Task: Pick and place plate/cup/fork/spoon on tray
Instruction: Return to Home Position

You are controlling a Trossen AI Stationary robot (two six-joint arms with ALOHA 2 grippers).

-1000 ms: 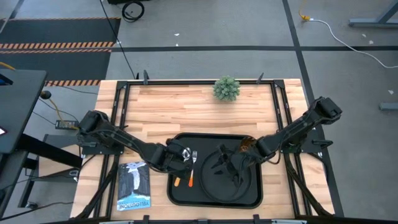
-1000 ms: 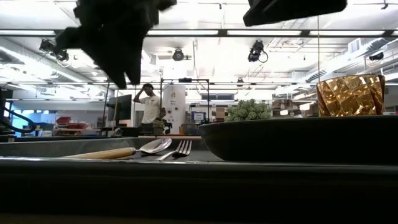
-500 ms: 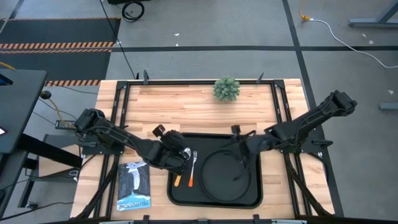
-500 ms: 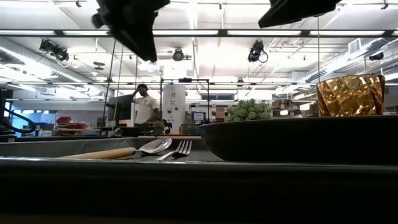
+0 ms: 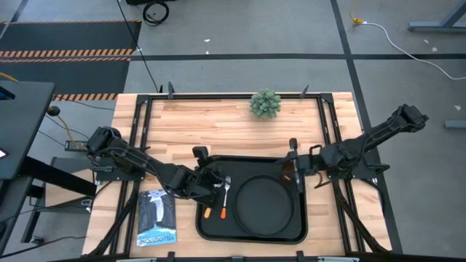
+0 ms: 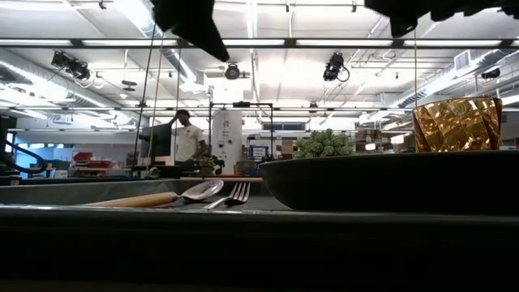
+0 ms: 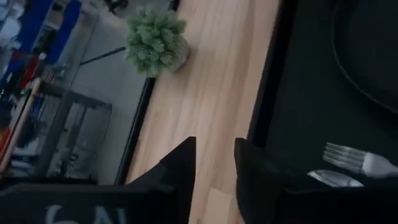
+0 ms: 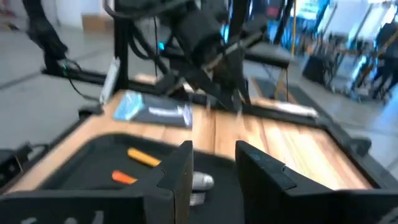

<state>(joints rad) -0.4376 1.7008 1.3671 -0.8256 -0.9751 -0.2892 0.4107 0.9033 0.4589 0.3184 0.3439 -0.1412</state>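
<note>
The black tray [image 5: 218, 231] lies at the table's near middle. On it the round black plate [image 5: 266, 205] lies flat, and the fork [image 5: 226, 195] and spoon [image 5: 212, 204] lie side by side to its left. The amber cup [image 6: 456, 123] stands upright on the tray behind the plate; in the high view my right gripper partly hides it. My left gripper [image 7: 215, 163] is partly open and empty, raised over the tray's far left corner. My right gripper [image 8: 214, 167] is partly open and empty, raised near the tray's far right corner, pointing toward the table's left.
A small potted plant [image 5: 265, 103] stands at the table's far edge. A magazine [image 5: 156, 217] lies left of the tray near the front edge. Bare wood lies between the tray and the plant. A person [image 6: 188, 138] stands far back in the room.
My right gripper has drawn back from above the plate toward the table's right edge and risen. My left gripper has risen from beside the fork and spoon and swung toward the far edge. Plate, cup, fork and spoon have stayed where they were.
</note>
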